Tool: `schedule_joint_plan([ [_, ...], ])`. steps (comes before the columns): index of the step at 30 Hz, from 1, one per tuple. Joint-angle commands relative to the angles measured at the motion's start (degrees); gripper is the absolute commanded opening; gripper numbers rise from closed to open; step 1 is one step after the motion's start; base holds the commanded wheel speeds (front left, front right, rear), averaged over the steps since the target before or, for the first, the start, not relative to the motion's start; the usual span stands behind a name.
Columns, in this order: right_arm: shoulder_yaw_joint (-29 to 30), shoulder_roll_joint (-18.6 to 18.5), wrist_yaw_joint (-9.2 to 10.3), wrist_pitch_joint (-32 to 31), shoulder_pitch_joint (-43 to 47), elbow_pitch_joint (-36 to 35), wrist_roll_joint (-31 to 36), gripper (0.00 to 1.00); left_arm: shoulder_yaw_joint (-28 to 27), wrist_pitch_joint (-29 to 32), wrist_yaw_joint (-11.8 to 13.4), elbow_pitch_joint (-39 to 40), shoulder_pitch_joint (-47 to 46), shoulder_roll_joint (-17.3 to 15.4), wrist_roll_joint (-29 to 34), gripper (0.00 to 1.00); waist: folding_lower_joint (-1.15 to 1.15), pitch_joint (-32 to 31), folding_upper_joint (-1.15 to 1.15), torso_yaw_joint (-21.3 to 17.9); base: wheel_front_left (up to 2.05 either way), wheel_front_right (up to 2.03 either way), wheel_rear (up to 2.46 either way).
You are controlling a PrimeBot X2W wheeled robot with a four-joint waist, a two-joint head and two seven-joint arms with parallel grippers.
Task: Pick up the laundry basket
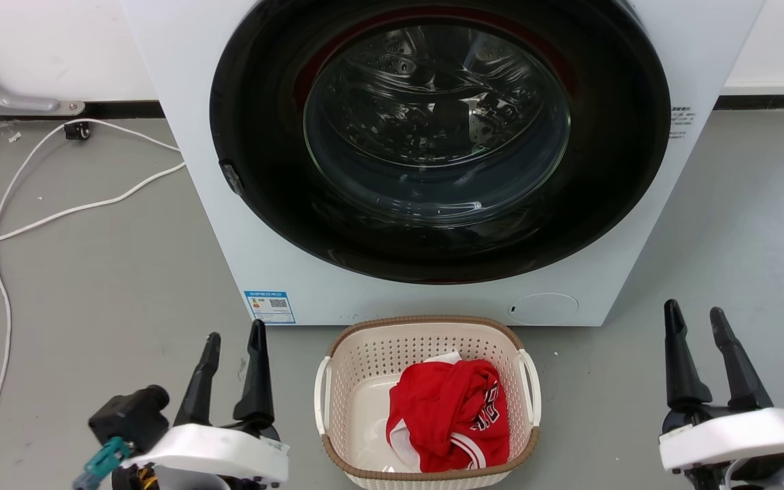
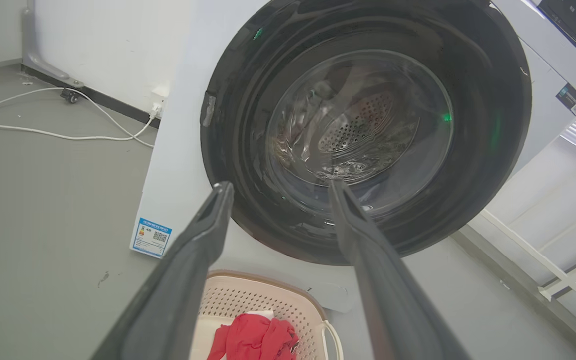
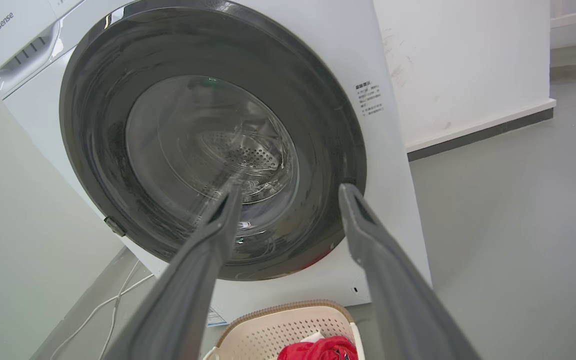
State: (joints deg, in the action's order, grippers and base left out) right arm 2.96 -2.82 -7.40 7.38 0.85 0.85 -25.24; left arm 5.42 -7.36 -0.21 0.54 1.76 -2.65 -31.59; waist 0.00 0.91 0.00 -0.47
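Before the washing machine (image 1: 181, 102), the laundry basket (image 1: 426, 320) sits on the floor holding one red garment (image 1: 450, 415), probably light and stiff enough to lift by its white loop handles (image 1: 530, 388), with the left end effector (image 1: 235, 331) and right end effector (image 1: 693, 308) flanking it, fingers parted, empty, pointing forward.

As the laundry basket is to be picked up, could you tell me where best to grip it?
Probably by the loop handles on the laundry basket: left hand takes the left handle, right hand the right handle, each from outside, since the loops stand off its sides.
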Motion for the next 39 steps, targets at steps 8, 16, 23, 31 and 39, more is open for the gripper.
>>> schedule_joint_plan([
  [8,-0.24,-0.12,-0.09,1.68,1.0,0.64,6.85,1.0,3.22,-1.68,1.92,0.2,0.03,-1.28,5.87,1.0,0.0,-0.07,0.0,-0.12,0.0,0.0,0.0],
  [16,-0.49,-0.12,-0.1,2.83,1.49,2.25,11.69,1.0,5.67,-2.81,0.99,-1.65,0.39,-1.84,10.18,1.0,0.0,-0.13,0.0,-0.07,0.0,0.0,0.0],
  [23,-0.81,-0.12,-0.1,3.75,1.66,1.82,15.74,1.0,8.01,-3.74,2.18,-1.11,0.35,-2.55,14.91,1.0,0.0,0.12,0.0,-0.02,0.0,0.0,0.0],
  [31,-0.98,-0.11,-0.11,4.74,1.63,0.62,19.96,1.0,10.15,-4.7,3.72,0.35,0.07,-3.29,18.72,1.0,0.0,0.66,0.0,0.11,0.0,0.0,0.0],
  [39,-0.71,-0.11,-0.07,5.69,2.3,0.47,22.08,1.0,8.42,-5.69,2.51,-0.6,1.5,-2.2,18.63,1.0,0.0,0.84,0.0,-0.02,0.0,0.0,0.0],
])
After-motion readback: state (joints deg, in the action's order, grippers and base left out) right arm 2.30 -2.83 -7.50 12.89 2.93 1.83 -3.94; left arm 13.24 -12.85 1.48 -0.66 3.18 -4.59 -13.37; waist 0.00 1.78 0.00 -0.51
